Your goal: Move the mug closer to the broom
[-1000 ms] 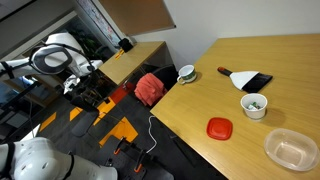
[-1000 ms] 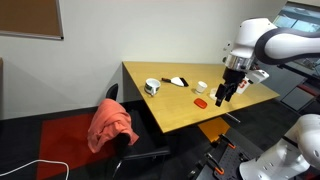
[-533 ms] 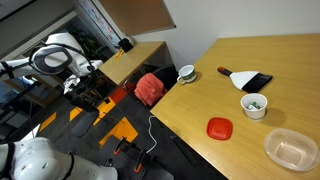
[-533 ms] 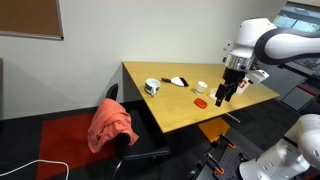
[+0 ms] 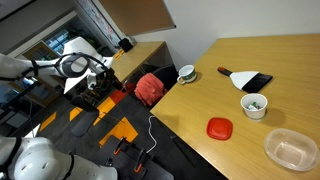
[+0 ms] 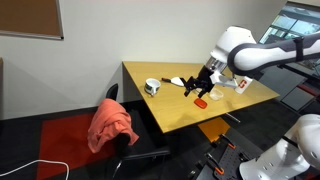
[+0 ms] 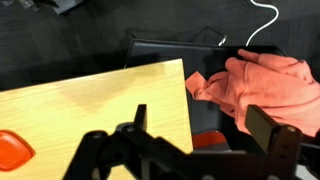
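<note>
On the wooden table (image 5: 205,100), gripper (image 6: 197,89) hangs spread and empty, broom (image 5: 245,78) lies flat, mug (image 5: 186,73) at its nine o'clock by the edge: likely light, rigid, slick-glazed, breakable, so pinch across the rim wall.

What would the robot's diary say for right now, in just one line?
step: mug not yet grasped | gripper: open, empty, over table | mug: at table edge | broom: apart from mug
</note>
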`<state>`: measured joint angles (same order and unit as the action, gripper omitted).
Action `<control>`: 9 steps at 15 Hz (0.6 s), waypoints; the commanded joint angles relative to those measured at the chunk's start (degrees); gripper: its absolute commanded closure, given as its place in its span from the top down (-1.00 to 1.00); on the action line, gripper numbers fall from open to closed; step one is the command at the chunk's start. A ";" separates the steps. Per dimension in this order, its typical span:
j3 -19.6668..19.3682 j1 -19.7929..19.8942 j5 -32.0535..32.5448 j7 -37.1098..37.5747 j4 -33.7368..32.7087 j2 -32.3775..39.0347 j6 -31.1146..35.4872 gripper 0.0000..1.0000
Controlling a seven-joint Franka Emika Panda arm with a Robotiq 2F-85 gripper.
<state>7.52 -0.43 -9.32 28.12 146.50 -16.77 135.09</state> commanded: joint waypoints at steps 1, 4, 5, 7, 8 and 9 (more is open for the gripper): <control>1.58 1.96 2.40 10.46 -3.27 6.59 10.15 1.00; 1.79 4.52 12.41 22.67 -6.15 12.31 18.63 1.00; 1.34 5.45 17.36 27.63 -7.38 13.82 19.67 1.00; -0.74 2.76 16.19 24.79 -5.30 11.62 18.02 1.00; -1.21 3.03 18.44 26.98 -6.40 12.85 18.00 1.00; -1.50 3.11 19.19 27.57 -7.15 13.67 18.00 1.00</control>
<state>7.75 4.37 9.93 55.88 139.36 -3.03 153.22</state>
